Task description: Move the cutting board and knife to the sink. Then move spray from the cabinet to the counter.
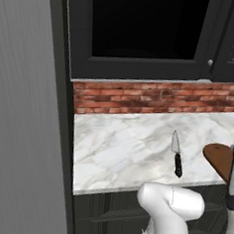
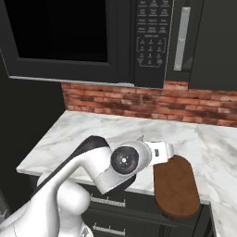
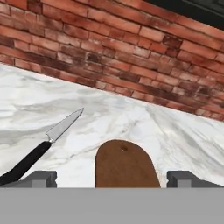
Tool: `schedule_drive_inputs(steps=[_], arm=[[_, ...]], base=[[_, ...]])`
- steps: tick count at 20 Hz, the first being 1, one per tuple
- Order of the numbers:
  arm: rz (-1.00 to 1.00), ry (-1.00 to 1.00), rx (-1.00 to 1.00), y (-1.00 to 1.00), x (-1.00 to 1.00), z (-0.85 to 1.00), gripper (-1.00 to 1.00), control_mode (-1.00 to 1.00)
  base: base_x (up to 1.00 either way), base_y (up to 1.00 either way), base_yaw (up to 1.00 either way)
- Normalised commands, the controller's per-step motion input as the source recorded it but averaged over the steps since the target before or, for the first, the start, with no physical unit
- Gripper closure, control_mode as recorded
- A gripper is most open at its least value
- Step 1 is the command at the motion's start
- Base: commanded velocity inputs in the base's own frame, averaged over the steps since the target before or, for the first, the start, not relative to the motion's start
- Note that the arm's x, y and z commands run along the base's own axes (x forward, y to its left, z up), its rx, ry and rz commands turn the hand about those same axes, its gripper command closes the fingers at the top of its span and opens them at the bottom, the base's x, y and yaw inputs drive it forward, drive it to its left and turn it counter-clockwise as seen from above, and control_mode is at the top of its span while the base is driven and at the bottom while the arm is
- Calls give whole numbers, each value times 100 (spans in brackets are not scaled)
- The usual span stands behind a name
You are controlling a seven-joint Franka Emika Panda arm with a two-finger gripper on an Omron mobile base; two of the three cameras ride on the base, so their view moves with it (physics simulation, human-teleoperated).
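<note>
Hand view gives me the clearest look: the claw [image 3: 112,179] is spread wide, its two grey tips standing either side of the cutting board's [image 3: 125,165] rounded end and pinching nothing. The board's near part is cut off at the bottom of that view. The knife [image 3: 43,145] lies on the worktop [image 3: 144,124] just beside the board, blade pointing toward the brick wall [image 3: 109,52], and its handle runs off the left edge. In the right base view my own arm hides the knife almost entirely, and the board overhangs the worktop's front edge. In the left base view I see just a corner of the board, at the right edge.
</note>
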Motion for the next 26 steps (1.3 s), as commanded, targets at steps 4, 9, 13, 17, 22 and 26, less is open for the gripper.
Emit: schedule_drive_inputs(steps=[4,9,13,17,22,26], arm=[[-18,1,0,0,-28,39,-100,-100],[-11,12,0,0,-24,43,-100,-100],[0,26,0,0,-24,42,-100,-100],[0,26,0,0,-37,28,-100,-100],[0,8,1,0,-54,2,-100,-100],[0,0,0,19,-33,0,-100,-100]], base=[[0,0,0],[0,0,0],[0,0,0],[0,0,0],[0,0,0],[0,0,0]])
